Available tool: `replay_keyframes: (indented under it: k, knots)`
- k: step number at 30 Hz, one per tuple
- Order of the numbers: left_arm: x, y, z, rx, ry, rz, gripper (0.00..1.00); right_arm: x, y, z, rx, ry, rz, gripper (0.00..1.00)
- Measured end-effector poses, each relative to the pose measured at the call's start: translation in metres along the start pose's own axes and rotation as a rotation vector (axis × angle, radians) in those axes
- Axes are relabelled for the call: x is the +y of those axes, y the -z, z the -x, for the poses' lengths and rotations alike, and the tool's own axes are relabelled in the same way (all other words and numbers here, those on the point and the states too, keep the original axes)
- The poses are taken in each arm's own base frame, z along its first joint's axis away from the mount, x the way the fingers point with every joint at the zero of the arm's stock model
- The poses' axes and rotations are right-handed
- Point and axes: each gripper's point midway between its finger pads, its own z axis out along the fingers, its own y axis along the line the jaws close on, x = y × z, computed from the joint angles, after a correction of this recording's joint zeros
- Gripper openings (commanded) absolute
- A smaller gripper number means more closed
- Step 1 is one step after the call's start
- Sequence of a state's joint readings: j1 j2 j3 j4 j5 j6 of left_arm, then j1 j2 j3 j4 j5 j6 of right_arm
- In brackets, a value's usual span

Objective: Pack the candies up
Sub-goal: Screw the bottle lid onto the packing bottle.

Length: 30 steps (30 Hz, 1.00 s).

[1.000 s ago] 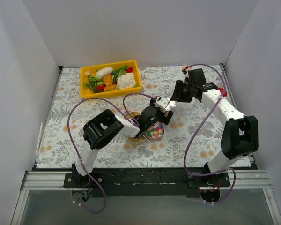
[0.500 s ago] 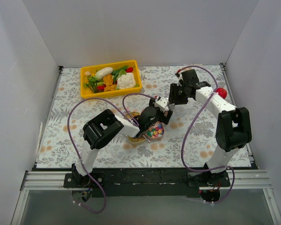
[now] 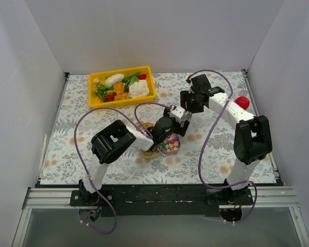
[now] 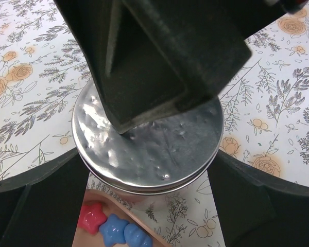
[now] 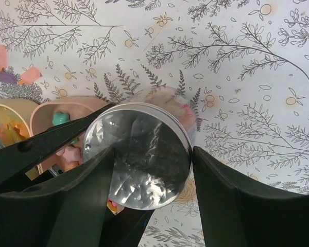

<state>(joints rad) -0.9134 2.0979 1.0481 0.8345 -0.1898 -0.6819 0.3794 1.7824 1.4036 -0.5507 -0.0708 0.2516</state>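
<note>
Right end effector (image 5: 152,150) closing (left end effector (image 4: 147,153) tight) on silver-lidded jar (image 5: 136,172), near candies (image 3: 170,145)

Left wrist view: star-shaped candies (image 4: 112,230) are cut off at the near edge, and a blurred dark shape (image 4: 154,56) covers the far side of the silver lid (image 4: 159,154).

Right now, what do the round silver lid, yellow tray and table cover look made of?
Round silver lid: thin metal by the look, with bright mirror glints, small dents across its face and a rolled rim.
Yellow tray: likely moulded plastic, with uniform glossy colour and a rounded rim.
Table cover: matte sheet with printed flowers; paper, cloth or vinyl, can't tell.
</note>
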Motion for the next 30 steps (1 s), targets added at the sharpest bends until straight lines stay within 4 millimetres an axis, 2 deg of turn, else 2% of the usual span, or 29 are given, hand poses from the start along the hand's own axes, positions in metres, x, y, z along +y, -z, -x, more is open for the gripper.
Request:
replay_keyframes:
  k: [6, 13, 17, 19, 20, 21, 24, 30]
  knots:
    - [0.000, 0.000, 0.000, 0.000, 0.002, 0.002, 0.85, -0.003, 0.001, 0.002, -0.026, 0.005, -0.070, 0.55]
    - [0.000, 0.000, 0.000, 0.000, 0.001, 0.002, 0.85, -0.007, 0.006, 0.005, -0.072, -0.007, -0.092, 0.50]
    - [0.000, 0.000, 0.000, 0.001, 0.001, 0.002, 0.85, -0.007, 0.006, 0.004, -0.061, -0.020, -0.063, 0.49]
    - [0.000, 0.000, 0.000, 0.001, 0.002, 0.002, 0.85, -0.008, 0.006, 0.004, -0.061, -0.024, -0.061, 0.53]
    - [0.000, 0.000, 0.000, 0.000, 0.001, 0.002, 0.85, -0.008, 0.006, 0.004, -0.066, -0.026, -0.059, 0.50]
    - [0.000, 0.000, 0.000, 0.000, 0.001, 0.002, 0.85, -0.008, 0.006, 0.002, -0.065, -0.031, -0.057, 0.34]
    - [0.001, 0.000, 0.000, 0.000, 0.002, 0.005, 0.85, -0.012, 0.012, 0.003, -0.085, -0.035, -0.068, 0.22]
    - [0.001, 0.000, 0.000, 0.001, 0.002, 0.005, 0.85, -0.020, 0.017, 0.001, -0.092, -0.077, -0.070, 0.18]
